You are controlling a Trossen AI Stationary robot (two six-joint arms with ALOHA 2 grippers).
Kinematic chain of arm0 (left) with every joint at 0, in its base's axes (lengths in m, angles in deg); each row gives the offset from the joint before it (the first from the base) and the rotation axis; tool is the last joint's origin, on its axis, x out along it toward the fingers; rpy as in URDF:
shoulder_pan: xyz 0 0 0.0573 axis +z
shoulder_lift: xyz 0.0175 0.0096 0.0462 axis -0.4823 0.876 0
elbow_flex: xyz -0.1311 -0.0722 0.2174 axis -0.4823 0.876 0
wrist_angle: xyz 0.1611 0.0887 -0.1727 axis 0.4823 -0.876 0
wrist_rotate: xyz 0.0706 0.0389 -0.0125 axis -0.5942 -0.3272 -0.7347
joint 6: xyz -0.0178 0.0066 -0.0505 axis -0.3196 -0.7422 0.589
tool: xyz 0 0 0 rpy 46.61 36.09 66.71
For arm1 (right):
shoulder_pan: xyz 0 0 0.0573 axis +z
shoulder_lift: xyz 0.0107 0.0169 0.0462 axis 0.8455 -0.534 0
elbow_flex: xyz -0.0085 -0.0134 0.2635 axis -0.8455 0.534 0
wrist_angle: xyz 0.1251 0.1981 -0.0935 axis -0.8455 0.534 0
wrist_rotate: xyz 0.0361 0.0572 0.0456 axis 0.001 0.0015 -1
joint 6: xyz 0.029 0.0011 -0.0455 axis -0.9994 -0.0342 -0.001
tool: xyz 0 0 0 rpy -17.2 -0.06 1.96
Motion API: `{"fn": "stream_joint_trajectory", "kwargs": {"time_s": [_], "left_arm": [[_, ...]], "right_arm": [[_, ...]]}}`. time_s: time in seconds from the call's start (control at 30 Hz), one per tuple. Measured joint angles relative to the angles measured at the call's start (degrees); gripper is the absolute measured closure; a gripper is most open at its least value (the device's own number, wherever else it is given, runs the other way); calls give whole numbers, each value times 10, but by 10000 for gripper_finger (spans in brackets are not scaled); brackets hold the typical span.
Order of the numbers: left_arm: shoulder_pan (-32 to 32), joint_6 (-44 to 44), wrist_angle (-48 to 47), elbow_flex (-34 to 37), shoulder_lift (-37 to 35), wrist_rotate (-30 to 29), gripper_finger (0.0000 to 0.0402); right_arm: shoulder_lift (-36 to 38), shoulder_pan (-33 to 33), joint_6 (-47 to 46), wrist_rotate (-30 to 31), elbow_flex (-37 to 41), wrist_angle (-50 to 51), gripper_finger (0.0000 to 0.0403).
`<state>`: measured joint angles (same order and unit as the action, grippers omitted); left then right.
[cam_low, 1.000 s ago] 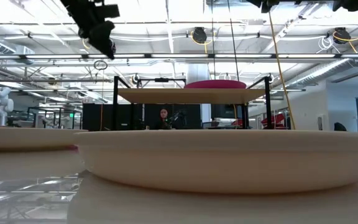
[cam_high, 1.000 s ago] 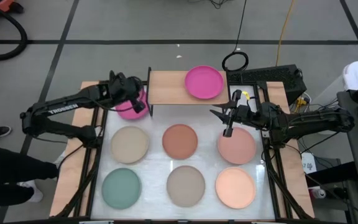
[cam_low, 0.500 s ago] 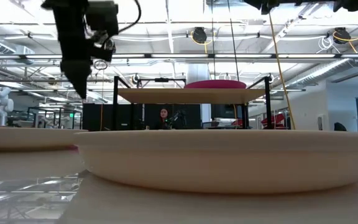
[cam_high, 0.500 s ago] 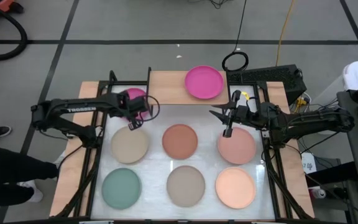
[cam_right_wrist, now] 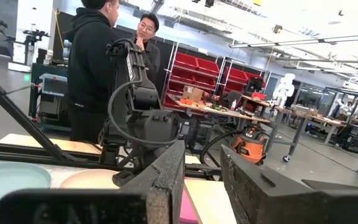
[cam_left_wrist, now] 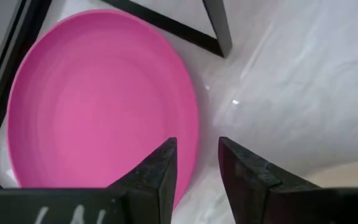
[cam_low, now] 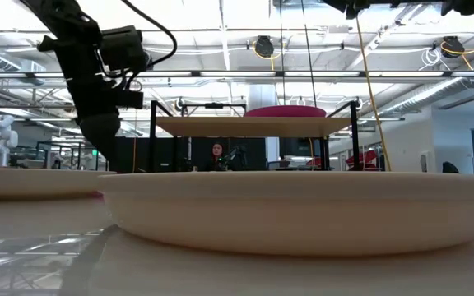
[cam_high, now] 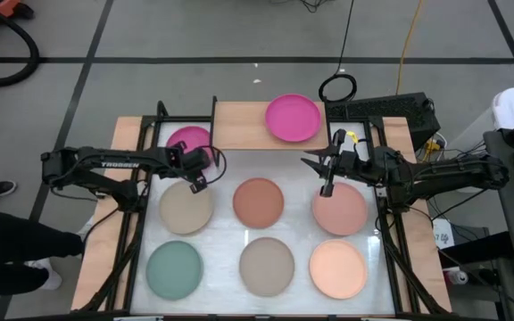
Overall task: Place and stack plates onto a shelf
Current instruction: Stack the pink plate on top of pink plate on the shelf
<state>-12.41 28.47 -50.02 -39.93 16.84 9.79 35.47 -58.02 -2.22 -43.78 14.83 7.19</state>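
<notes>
Nearest row on the table: teal plate [cam_high: 174, 268], taupe plate [cam_high: 267, 266] and peach plate [cam_high: 337, 268], all untouched. Middle row: beige plate [cam_high: 186, 206], terracotta plate [cam_high: 258, 201] and dusty pink plate [cam_high: 340, 207], also flat on the white table [cam_high: 221, 234].

Left gripper [cam_high: 198, 183] sits low between the beige plate and the magenta plate on the table [cam_high: 189, 143]. The left wrist view shows its fingers parted by a narrow gap and empty, with that plate's rim [cam_left_wrist: 98, 99] just ahead of them, near a black shelf leg. Right gripper [cam_high: 327, 186] hangs over the far edge of the dusty pink plate, fingers slightly apart, holding nothing; this arm appears to be waiting.

Farthest: the shelf [cam_high: 248, 125], carrying 1 magenta plate [cam_high: 293, 118] at its right end. The other magenta plate lies just beside the shelf's left end.

Judgement: 1 of 8 plates is shelved. Step in hand is the left arm's approach to the second magenta plate. The next move calls for straddling its rim, closing, then drawing it clear of the shelf leg before lifting.
</notes>
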Motion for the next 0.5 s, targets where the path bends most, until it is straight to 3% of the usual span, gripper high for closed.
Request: {"fn": "stream_joint_trajectory", "kwargs": {"time_s": [0.5], "left_arm": [[13,-7,76,24,0,-11,268]], "right_arm": [[0,0,0,1,0,11,319]]}}
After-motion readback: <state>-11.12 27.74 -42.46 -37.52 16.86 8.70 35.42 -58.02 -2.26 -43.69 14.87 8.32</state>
